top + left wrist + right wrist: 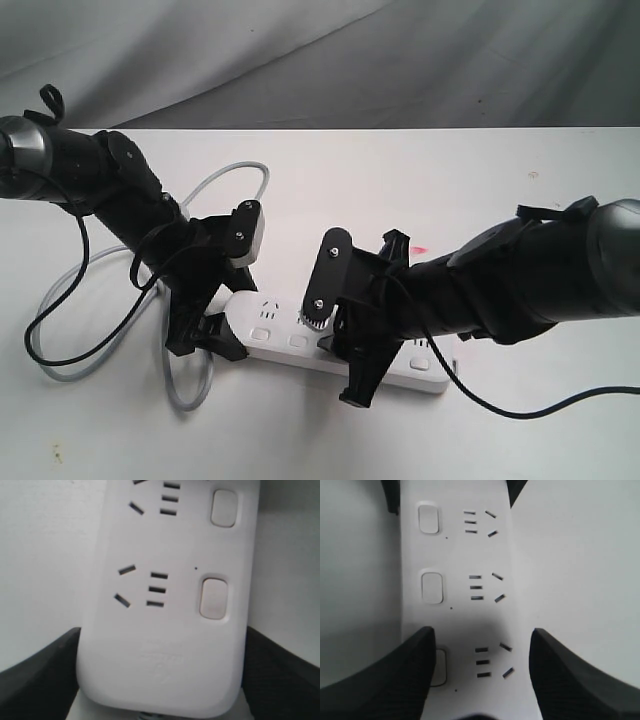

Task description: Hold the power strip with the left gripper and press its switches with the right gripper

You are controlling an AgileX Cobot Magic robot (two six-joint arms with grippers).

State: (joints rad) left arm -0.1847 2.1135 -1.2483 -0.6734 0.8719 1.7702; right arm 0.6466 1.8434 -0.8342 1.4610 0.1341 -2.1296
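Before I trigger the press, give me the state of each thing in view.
power strip: flat on the table, visible sockets empty.
left gripper: fingers shut on the strip's end.
right gripper: fingers open, astride the strip, one finger over a switch.
switches: no light showing; on or off unclear.
cord: slack, looped on the table.

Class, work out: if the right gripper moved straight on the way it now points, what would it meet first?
The right gripper would likely meet the power strip first: one finger overlaps a switch in the wrist view. Its height is unclear.
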